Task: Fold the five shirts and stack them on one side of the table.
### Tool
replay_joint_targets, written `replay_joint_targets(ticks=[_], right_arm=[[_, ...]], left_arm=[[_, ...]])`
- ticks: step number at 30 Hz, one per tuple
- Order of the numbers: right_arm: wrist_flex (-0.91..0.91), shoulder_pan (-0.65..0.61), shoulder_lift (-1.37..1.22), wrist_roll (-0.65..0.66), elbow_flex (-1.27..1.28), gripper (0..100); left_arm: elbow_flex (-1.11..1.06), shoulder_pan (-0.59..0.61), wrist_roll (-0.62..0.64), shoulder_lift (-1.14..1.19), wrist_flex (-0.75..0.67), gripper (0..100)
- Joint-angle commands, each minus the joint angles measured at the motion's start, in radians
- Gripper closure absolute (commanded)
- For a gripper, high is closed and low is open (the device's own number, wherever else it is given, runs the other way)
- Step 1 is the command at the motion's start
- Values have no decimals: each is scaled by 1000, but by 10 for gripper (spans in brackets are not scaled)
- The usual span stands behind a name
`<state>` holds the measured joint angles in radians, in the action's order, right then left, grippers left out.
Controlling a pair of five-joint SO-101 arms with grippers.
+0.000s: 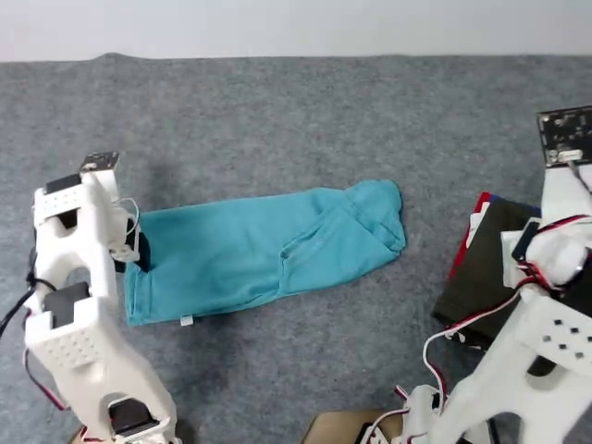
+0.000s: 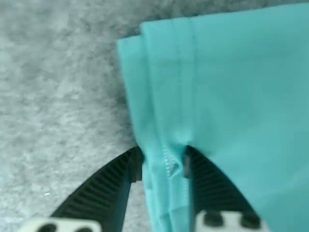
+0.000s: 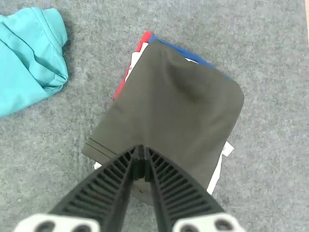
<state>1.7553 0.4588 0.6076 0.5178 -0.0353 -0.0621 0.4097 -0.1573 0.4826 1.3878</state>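
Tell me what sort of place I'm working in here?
Likely a robot test bench, not a home: a table under grey carpet-like cover, two white arms along one edge, a plain pale wall behind.

Table [image 1: 277,111]: surface covered in grey felt-like cloth. Teal shirt [image 1: 268,250] lies on it left of centre, folded into a long band. Stack of folded shirts [image 1: 486,268] lies at the right side, well apart from it; dark shirt [image 3: 178,111] on top, with red, blue and white edges beneath.
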Motion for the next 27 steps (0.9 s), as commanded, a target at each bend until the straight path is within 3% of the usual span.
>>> replay_joint_targets(ticks=[1, 12, 22, 27], right_arm=[[30, -13, 38, 9, -9, 989], [30, -8, 81, 9, -9, 989], [27, -8, 96, 9, -9, 989], [25, -8, 104, 9, -9, 989]], left_arm=[[87, -18, -9, 92, 80, 978], [134, 21, -9, 52, 184, 996], [143, 161, -161, -89, 238, 996], [260, 207, -183, -91, 315, 996]])
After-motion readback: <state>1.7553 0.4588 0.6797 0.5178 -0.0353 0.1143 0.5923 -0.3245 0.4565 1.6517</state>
